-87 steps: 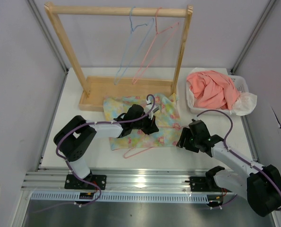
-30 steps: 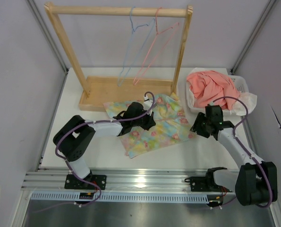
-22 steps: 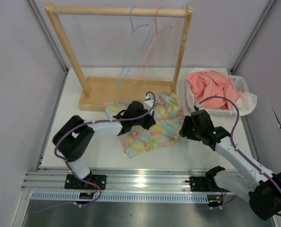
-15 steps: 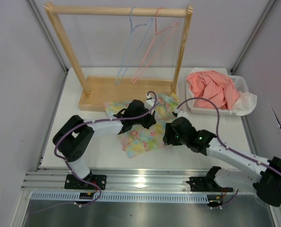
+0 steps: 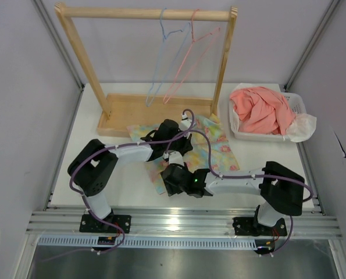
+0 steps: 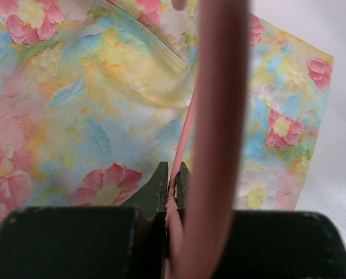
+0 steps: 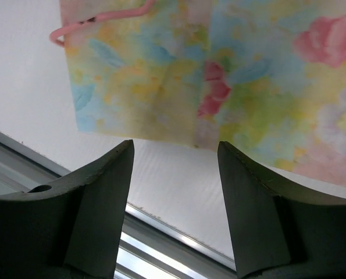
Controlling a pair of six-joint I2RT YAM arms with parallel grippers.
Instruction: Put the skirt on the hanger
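One floral skirt (image 5: 219, 148) lies spread flat on the white table (image 5: 123, 185), just in front of the wooden rack (image 5: 143, 13). The pink hanger (image 6: 182, 139) rests on the cloth, and its wire slips under a yellow fold. A bent end of the wire pokes out past the skirt's edge. The left gripper (image 6: 171, 177) is pinched tight on that wire. The right gripper (image 7: 174, 146) hovers over the skirt's near corner with its jaws spread wide, holding nothing. A white basket (image 5: 295, 102) with a coral garment (image 5: 259, 110) sits well apart on the right.
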